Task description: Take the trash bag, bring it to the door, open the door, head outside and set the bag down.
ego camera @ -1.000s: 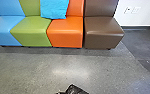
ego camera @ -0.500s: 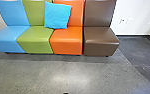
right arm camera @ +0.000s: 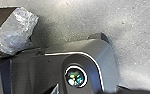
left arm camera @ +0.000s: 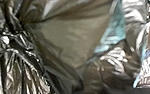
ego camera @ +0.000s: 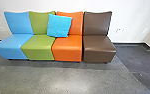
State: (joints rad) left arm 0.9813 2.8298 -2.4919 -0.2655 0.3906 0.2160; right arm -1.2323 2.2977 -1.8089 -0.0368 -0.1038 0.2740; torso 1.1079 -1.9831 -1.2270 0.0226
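- Left wrist view: bag right up against the lens, dark and shiny, pulled into tight gathers in one part and spread smoother beside them, with pale turquoise patches among the folds.
- Left gripper: cannot tell whether released, clenched or grasping the bag.
- Right gripper: cannot tell whether released or clenched.
- Right wrist view: crumpled plastic, part brown and part silvery clear, perhaps some of the bag, close to the robot's dark plate and its round fitting; speckled grey floor beyond.
- Head view, left to centre: blue seat, green seat and orange seat, side by side in a row.
- Right of centre in the head view: brown seat at the end of the row, just beside the orange one.
- Upper centre: turquoise cushion, tilted a little, across the green and orange backs.
- Across the top: white wall, with outlets right of the brown seat and more at the far left.
- Along the foot of the wall at right: dark baseboard.
- Lower part of the frame: grey floor, with a bright sheen at bottom centre and a darker stretch at right beyond a curved edge.
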